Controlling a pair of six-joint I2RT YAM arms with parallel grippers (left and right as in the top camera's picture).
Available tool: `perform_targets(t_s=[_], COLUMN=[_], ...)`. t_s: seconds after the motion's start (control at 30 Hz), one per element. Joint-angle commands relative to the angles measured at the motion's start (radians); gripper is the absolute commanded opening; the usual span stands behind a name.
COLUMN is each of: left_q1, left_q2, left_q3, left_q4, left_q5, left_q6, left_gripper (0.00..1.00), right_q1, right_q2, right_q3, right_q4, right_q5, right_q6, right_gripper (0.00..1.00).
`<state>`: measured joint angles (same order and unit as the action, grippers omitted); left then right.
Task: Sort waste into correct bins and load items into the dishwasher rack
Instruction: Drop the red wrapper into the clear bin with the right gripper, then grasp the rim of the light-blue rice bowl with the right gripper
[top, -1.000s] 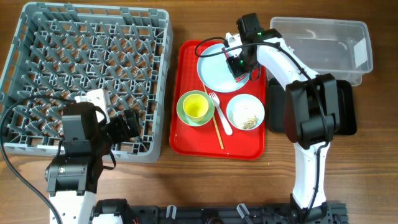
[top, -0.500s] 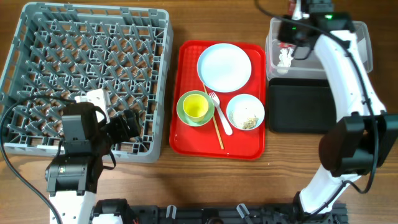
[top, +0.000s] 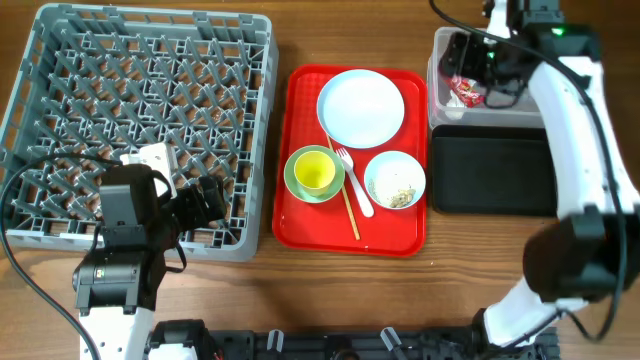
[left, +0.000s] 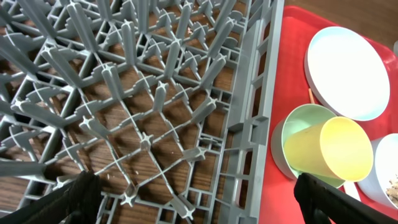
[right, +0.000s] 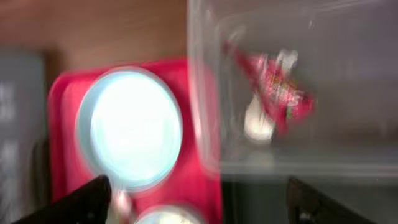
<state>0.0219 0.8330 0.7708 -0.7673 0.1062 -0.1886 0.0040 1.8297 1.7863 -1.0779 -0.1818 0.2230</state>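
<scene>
Overhead: right gripper (top: 472, 68) hangs over the clear tub (top: 438, 80); wrapper (top: 466, 92) lies inside at its left end. Left gripper (top: 205, 200) is over the front right corner of the rack (top: 60, 60).
Left wrist: jaws wide apart and empty, pegs below. Cup (left: 336, 149) sits in the green bowl (left: 292, 134) on the red tray (left: 292, 50).
Right wrist: blurred. Jaws spread wide, nothing held; wrapper in the tub below.

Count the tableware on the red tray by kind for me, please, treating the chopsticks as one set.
Plates: 1, the pale blue plate
Bowls: 2, the light green bowl and the pale blue bowl
Cups: 1, the yellow-green cup
Forks: 1, the white fork
Chopstick sets: 1, the chopsticks
Total: 6
</scene>
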Motion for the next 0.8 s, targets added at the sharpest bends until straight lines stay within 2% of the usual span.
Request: perform_targets(t_s=[0.0, 0.07, 0.2, 0.33, 0.5, 0.57, 0.63, 0.77], left_q1=[0.007, 0.007, 0.007, 0.007, 0.007, 0.007, 0.007, 0.007], left_q2=[-0.002, -0.002, -0.002, 0.0, 0.0, 0.0, 0.0, 0.0], left_q3=[0.021, 0.021, 0.021, 0.021, 0.021, 0.021, 0.021, 0.021], left_q4=[-0.001, -0.001, -0.001, -0.001, -0.001, -0.001, -0.001, -0.001], left_q5=[0.016, 0.016, 0.016, 0.016, 0.016, 0.016, 0.016, 0.016], left_q6=[-0.005, -0.005, -0.005, -0.005, -0.005, -0.005, -0.005, -0.005], left_gripper=[1.0, 1.0, 1.0, 1.0, 1.0, 1.0, 1.0, 1.0], right_q1=[0.005, 0.016, 0.095, 0.247, 0.412, 0.465, 0.502, 0.514], right_q2=[-0.106, -0.121, -0.123, -0.123, -0.122, -0.122, -0.119, -0.118], right_q3=[-0.001, -0.001, -0.023, -0.103, -0.274, -0.372, -0.469, -0.575], right_q4=[-0.12, -0.219, -0.32, -0.289, -0.11, 0.012, 0.13, 0.24], right_q5=[-0.113, -0.159, -0.148, 0.018, 0.107, 0.132, 0.156, 0.165], right_q6=[-0.045, -0.116, -0.116, 0.03, 0.19, 0.229, 0.303, 0.338], right_gripper=[0.89, 0.89, 0.85, 0.85, 0.85, 0.82, 0.75, 0.7])
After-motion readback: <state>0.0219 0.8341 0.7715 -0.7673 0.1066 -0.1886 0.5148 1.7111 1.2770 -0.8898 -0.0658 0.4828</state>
